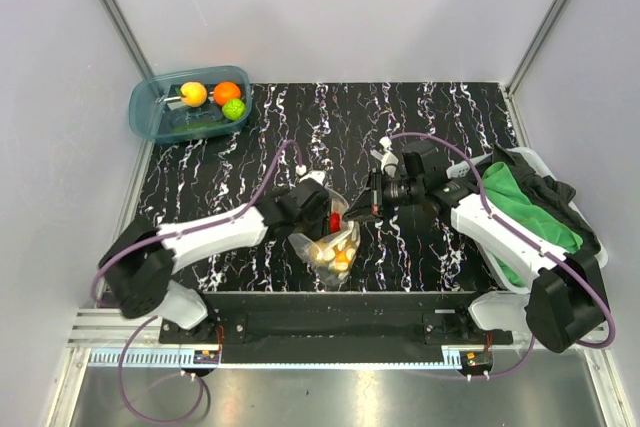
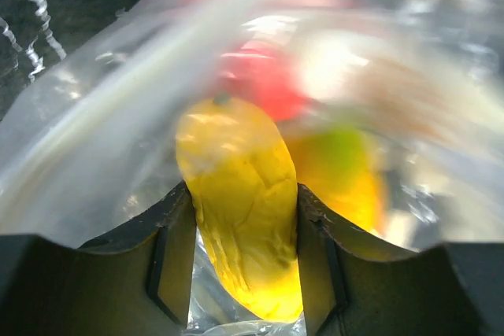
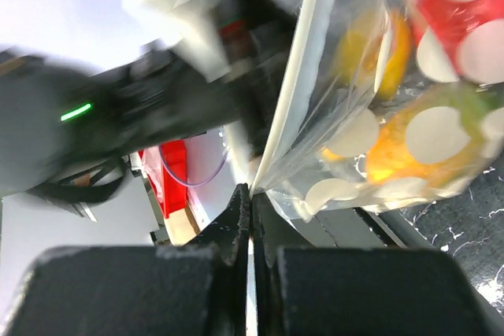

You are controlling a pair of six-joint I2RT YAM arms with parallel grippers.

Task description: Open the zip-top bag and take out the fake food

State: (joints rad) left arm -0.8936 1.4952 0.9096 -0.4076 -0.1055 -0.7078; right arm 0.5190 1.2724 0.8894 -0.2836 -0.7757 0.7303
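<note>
On the tabletop (image 1: 440, 117), near its front edge, lies the bag (image 1: 325, 252). The right hand (image 3: 250, 198), pressed together, pinches its rim to hold the mouth open. The left hand (image 2: 244, 222), inside, clasps a yellow fruit (image 2: 240, 179) for lifting out.

A robot test cell in a lab is indicated: plain white panels (image 1: 350, 7) are joined by aluminium posts (image 1: 110, 2) across the top of the frame, a black marbled tabletop (image 1: 400, 127) is enclosed at the centre, and the left arm (image 1: 200, 237) and right arm (image 1: 500, 232) are bolted to a metal rail (image 1: 330, 357) along the bottom.
</note>
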